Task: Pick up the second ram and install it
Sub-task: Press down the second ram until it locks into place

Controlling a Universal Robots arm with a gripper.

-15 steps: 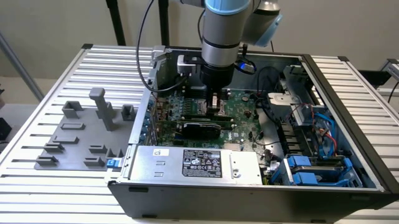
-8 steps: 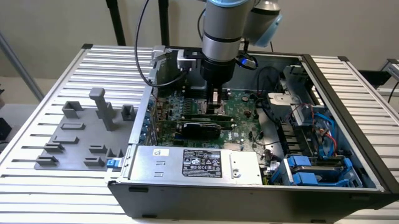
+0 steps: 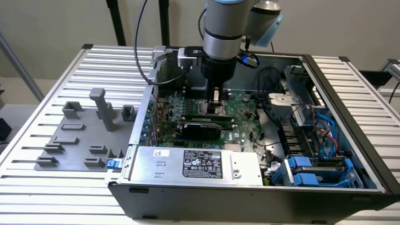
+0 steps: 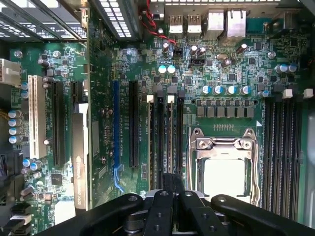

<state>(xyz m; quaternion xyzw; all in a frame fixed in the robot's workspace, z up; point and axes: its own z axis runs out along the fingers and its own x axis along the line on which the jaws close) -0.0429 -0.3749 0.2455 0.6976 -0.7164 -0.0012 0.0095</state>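
The gripper [image 3: 214, 99] hung low inside the open computer case [image 3: 350, 122], directly above the motherboard [image 4: 226, 69] and its memory slots [image 4: 165, 142] beside the CPU socket [image 4: 224, 162]. Its fingers [image 4: 173, 184] were clenched on a thin upright edge, judged to be the second ram [image 4: 171, 142], aligned lengthwise with 1 slot for seating. Neighbouring slot walls left little lateral room.
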